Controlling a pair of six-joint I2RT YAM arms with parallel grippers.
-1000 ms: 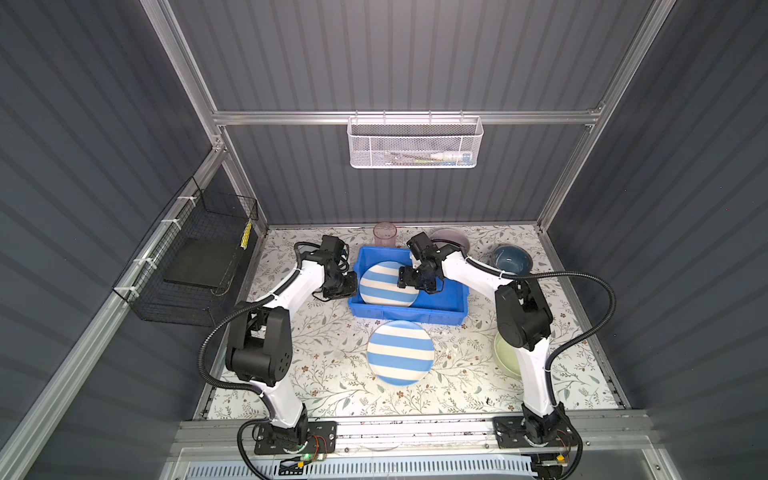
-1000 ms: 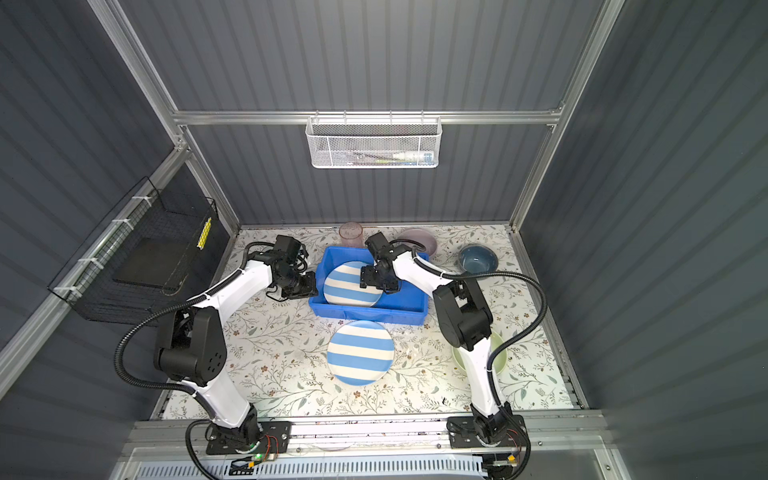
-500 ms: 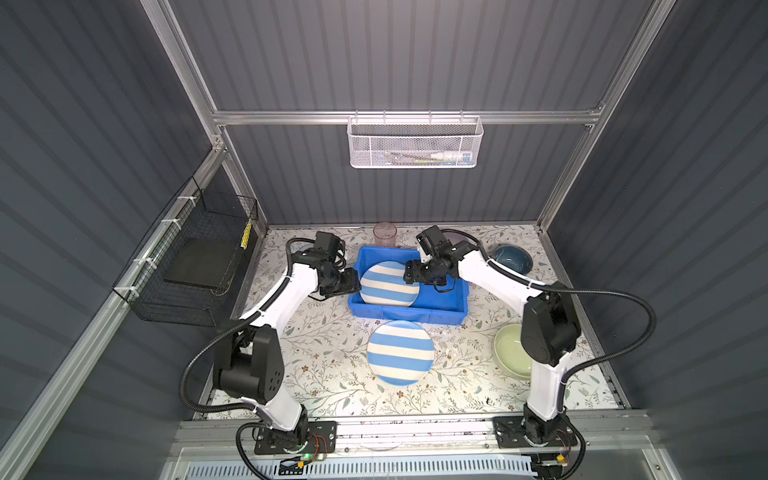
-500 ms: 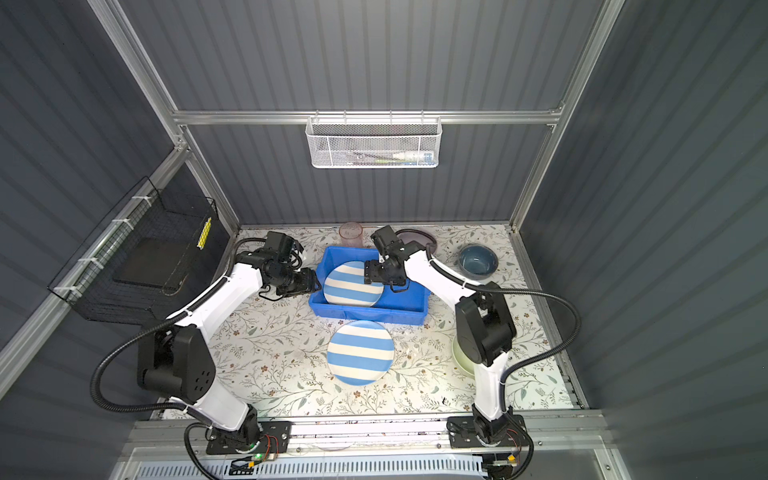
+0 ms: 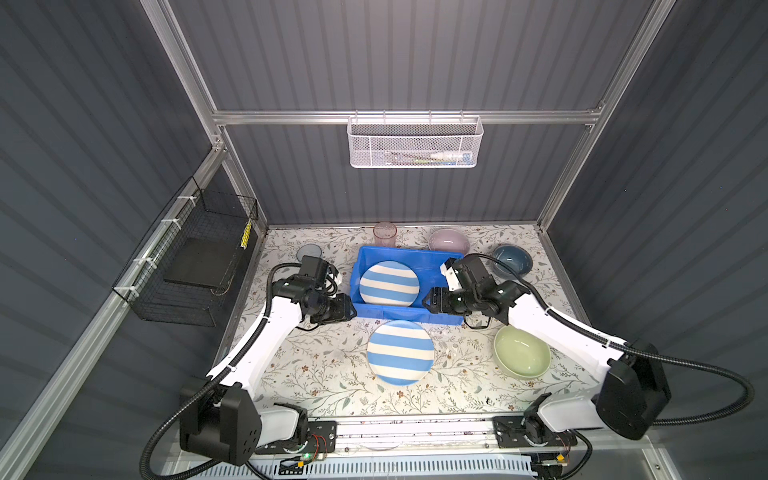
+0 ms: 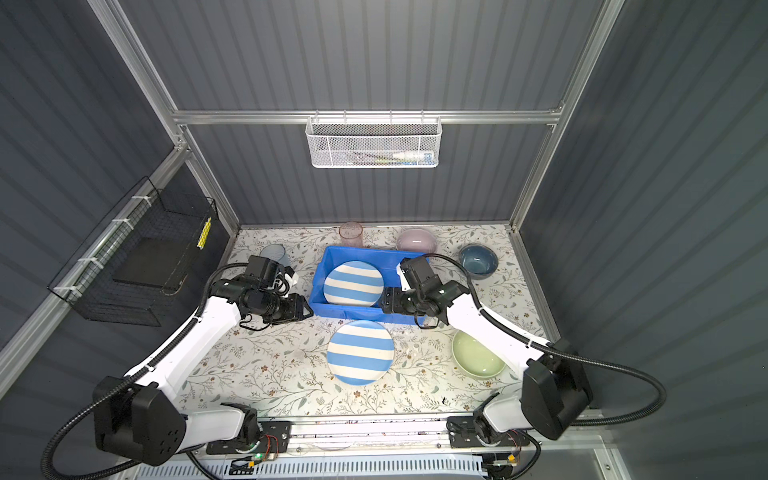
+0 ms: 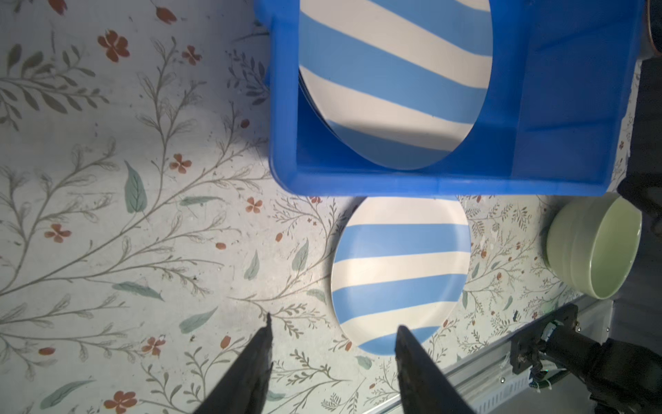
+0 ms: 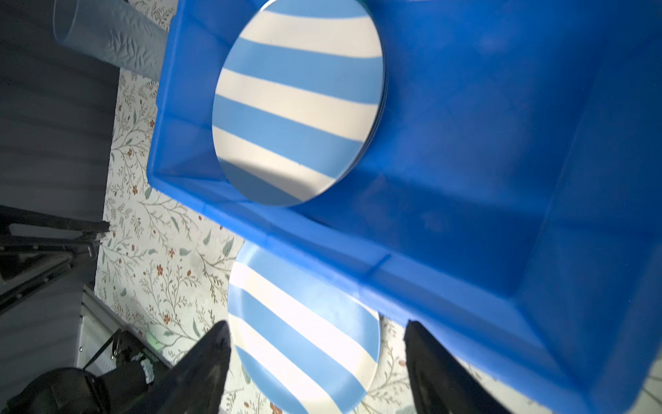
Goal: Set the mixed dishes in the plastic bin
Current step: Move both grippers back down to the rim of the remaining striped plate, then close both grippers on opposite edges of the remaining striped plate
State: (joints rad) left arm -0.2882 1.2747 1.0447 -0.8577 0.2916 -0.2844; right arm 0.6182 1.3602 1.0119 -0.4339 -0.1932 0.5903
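The blue plastic bin point(image 5: 409, 250) holds a blue-white striped plate point(image 5: 388, 284), which lies flat on its left side. A second striped plate point(image 5: 400, 357) lies on the table just in front of the bin. My left gripper point(image 5: 351, 309) hovers open and empty off the bin's front left corner. In the left wrist view its fingertips point(image 7: 334, 322) frame the near edge of the table plate point(image 7: 401, 272). My right gripper point(image 5: 426, 300) is open and empty above the bin's front wall. It looks down on the table plate point(image 8: 304, 340).
A pale green bowl point(image 5: 522, 351) sits at front right, beside the right arm. Behind the bin stand a pink tumbler point(image 5: 384, 235), a lilac bowl point(image 5: 449, 240) and a dark blue bowl point(image 5: 512, 259). A blue tumbler point(image 5: 309, 251) stands at back left. A black wire basket point(image 5: 195, 266) hangs on the left wall.
My left gripper opened and pulled back from the bin's left edge towards the front. My right gripper withdrew from over the plate in the bin to the bin's front wall.
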